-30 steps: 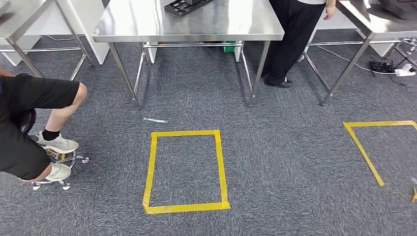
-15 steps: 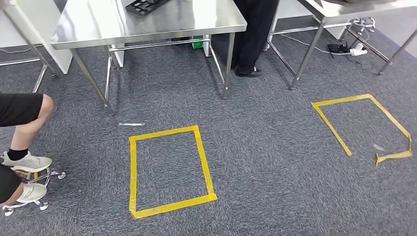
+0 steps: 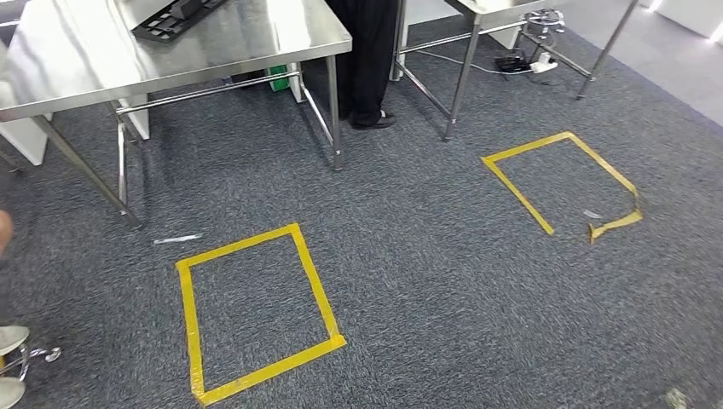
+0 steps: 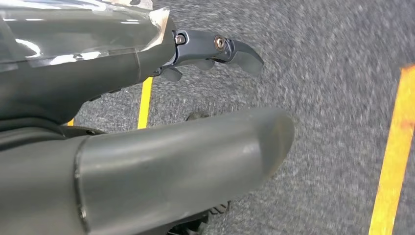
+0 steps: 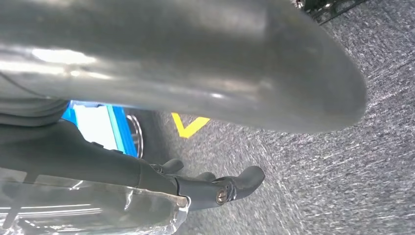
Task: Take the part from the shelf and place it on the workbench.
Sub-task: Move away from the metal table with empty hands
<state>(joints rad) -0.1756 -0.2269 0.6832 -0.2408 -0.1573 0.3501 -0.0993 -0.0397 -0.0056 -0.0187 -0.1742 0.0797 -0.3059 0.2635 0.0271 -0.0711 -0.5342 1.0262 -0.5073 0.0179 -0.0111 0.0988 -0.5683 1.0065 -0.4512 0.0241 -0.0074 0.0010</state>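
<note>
A steel workbench [image 3: 256,38] stands at the far left with a black tray [image 3: 175,17] on it. No shelf or part can be seen. My left hand [image 4: 98,63] hangs over grey carpet, its dark fingers [image 4: 230,49] apart from the thick thumb [image 4: 195,161], with nothing between them. My right hand [image 5: 122,171] hangs the same way, its fingers [image 5: 235,186] spread away from the thumb [image 5: 220,63] and empty. Shiny clear wrap covers the back of each hand.
A person in black trousers [image 3: 367,51] stands behind the workbench. A second steel table [image 3: 486,8] stands to the right, with a power strip and cables [image 3: 533,61] beneath. Two yellow tape squares [image 3: 189,332] [image 3: 516,194] mark the carpet. A seated person's shoe [image 3: 10,339] shows at the lower left.
The camera has swung to the right: tables and tape squares slid left and tilted. The seated person has almost left the picture, and the right-hand square is now fully in view.
</note>
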